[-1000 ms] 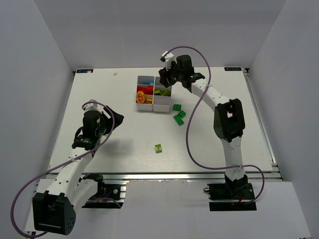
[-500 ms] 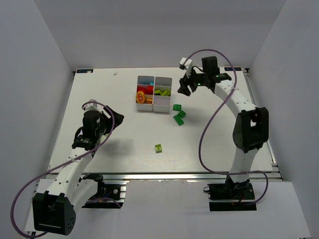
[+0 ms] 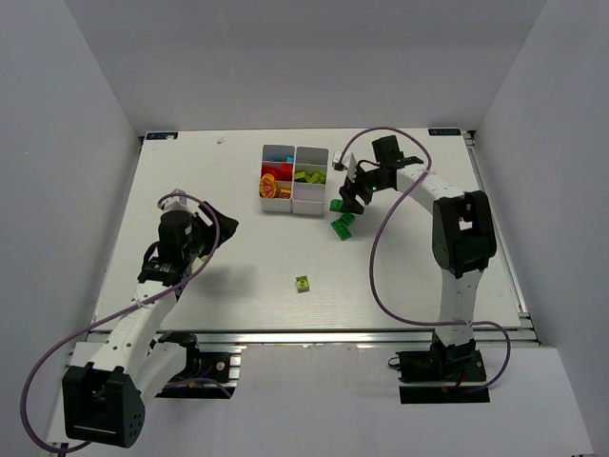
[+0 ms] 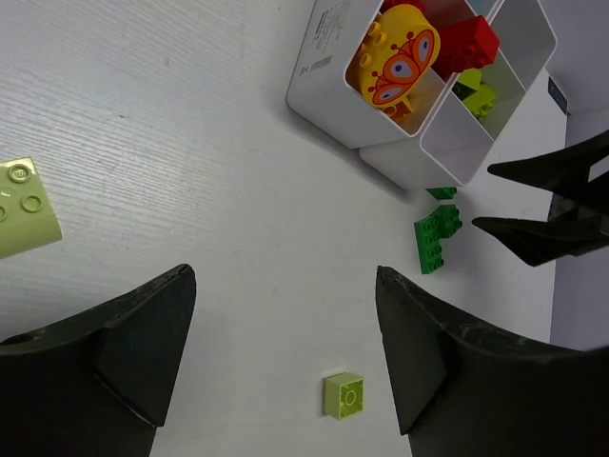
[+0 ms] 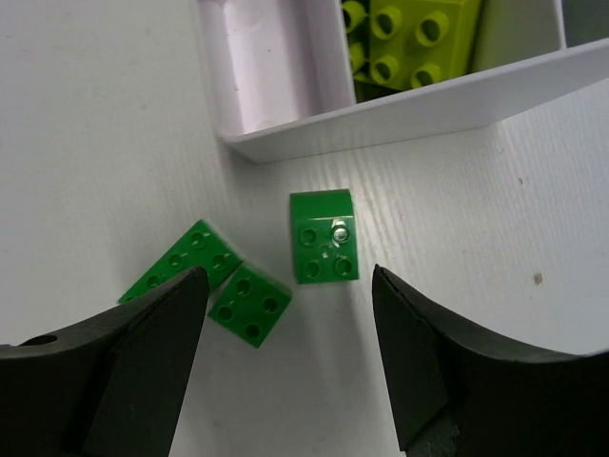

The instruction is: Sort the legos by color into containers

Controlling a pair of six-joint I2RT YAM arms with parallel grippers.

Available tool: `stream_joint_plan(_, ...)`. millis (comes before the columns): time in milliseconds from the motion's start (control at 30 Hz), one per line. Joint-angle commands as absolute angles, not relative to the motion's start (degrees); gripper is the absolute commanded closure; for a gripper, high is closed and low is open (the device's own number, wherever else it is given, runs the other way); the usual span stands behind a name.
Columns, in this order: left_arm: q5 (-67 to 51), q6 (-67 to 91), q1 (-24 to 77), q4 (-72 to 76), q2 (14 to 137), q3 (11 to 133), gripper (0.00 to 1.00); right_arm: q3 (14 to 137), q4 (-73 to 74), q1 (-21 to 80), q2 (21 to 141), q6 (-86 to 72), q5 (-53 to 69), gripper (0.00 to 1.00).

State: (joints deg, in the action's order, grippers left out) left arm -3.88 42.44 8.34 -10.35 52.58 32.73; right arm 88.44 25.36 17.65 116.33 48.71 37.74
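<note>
The white compartment tray (image 3: 306, 206) holds red, yellow, lime and blue bricks. Three dark green bricks lie just right of its near corner; in the right wrist view they are one (image 5: 324, 236) by the tray wall (image 5: 428, 109) and two (image 5: 249, 302) (image 5: 181, 262) touching. My right gripper (image 3: 347, 198) (image 5: 285, 314) is open and empty, low over them. A lime brick (image 3: 303, 283) (image 4: 343, 394) lies alone mid-table. My left gripper (image 3: 221, 225) (image 4: 284, 286) is open and empty, well left of it.
In the left wrist view another lime brick (image 4: 24, 205) lies at the left edge, and a yellow butterfly-print brick (image 4: 395, 59) stands in the tray (image 4: 328, 67). Lime bricks (image 5: 409, 33) fill one compartment beside a bare one (image 5: 276, 67).
My right arm swung from above the tray out to the right, then came down to the green bricks beside the tray. The left arm has not moved.
</note>
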Motion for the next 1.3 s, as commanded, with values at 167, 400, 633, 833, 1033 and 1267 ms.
stream_joint_plan(167,-2.8,42.8,8.1,-12.7,51.2,34.4,0.15,97.3,22.5,17.5,123.4,50.4,38.0,0.26)
stream_joint_plan(400,-2.7,43.1,8.0,-13.0,52.5,35.2,0.15,98.0,22.8,17.5,125.5,51.9,37.9,0.26)
stream_joint_plan(633,-3.3,42.7,8.1,-12.2,54.8,35.9,0.15,95.8,22.5,17.7,125.6,53.4,37.5,0.27)
stream_joint_plan(833,-3.4,42.4,8.1,-12.7,55.3,36.6,0.15,96.1,21.1,18.1,126.9,53.3,35.3,0.28)
stream_joint_plan(1033,-3.1,42.5,8.0,-13.6,54.8,36.8,0.15,96.9,20.8,18.3,128.2,53.5,34.9,0.30)
stream_joint_plan(1267,-3.2,43.2,8.1,-13.3,54.7,36.6,0.15,96.7,22.0,18.2,128.0,55.0,35.1,0.46)
